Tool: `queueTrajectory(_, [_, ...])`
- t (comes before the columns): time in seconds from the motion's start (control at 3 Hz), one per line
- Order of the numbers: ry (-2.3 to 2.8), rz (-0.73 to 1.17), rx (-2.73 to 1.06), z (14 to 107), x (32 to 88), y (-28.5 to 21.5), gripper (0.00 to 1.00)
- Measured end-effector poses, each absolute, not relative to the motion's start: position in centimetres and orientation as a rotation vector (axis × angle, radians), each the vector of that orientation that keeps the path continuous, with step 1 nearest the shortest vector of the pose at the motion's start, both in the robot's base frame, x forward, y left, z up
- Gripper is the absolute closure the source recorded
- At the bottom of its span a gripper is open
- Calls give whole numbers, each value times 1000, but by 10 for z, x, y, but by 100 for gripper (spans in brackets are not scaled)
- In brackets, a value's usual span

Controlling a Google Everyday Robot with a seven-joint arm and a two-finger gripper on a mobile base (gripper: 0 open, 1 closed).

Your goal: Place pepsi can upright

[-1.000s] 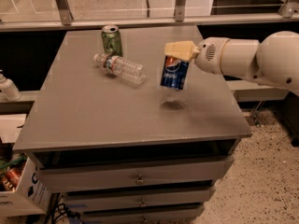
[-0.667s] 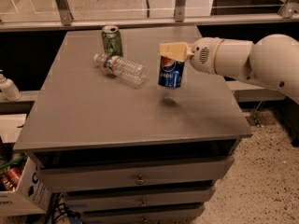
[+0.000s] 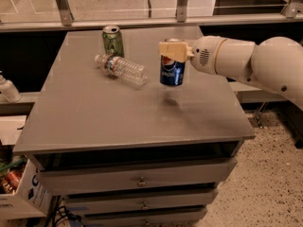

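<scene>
The blue pepsi can (image 3: pixel 172 71) hangs upright in the air above the grey table (image 3: pixel 94 117), right of its middle; its shadow lies on the tabletop just below. My gripper (image 3: pixel 172 48) reaches in from the right on a white arm (image 3: pixel 246 63) and is shut on the can's top end, with tan fingers (image 3: pixel 169 50) over its upper rim. The can does not touch the table.
A green can (image 3: pixel 112 40) stands upright at the back of the table. A clear plastic bottle (image 3: pixel 120 69) lies on its side just left of the pepsi can. Drawers sit under the tabletop. A box (image 3: pixel 19 193) is on the floor at left.
My gripper has carried the pepsi can a little to the left and slightly back, closer to the lying bottle. The bottle and green can have not moved.
</scene>
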State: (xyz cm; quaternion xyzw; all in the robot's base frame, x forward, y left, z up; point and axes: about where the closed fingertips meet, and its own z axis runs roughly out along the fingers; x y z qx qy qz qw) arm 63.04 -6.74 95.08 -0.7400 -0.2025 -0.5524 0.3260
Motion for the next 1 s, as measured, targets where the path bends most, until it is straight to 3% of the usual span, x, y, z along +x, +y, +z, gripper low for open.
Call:
queueTrajectory(0.67, [-638,-1508,-1909,953,632,-65,100])
queueTrajectory(1.0, [-804,-1627,-1809,958,644,-61,100])
